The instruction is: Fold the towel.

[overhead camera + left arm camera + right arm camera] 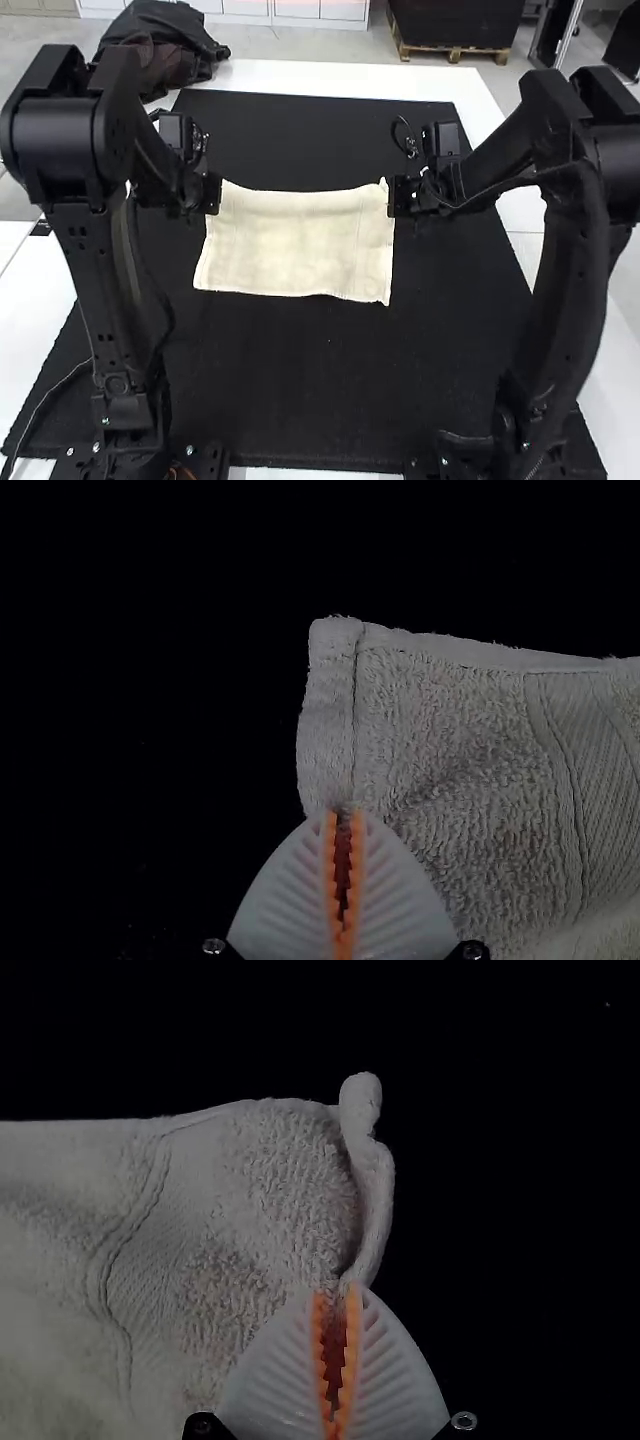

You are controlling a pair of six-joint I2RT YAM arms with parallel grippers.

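Note:
A cream towel lies as a wide rectangle on the black mat, between both arms. My left gripper is at its far left corner, my right gripper at its far right corner. In the left wrist view, my left gripper is shut on the hemmed side edge of the towel, just below the corner. In the right wrist view, my right gripper is shut on the side edge of the towel, where the hem curls up. Whether the towel is doubled cannot be told.
The black mat extends around the towel on a white table. A dark bundle of cloth rests at the table's far left corner. Cables run along both arms.

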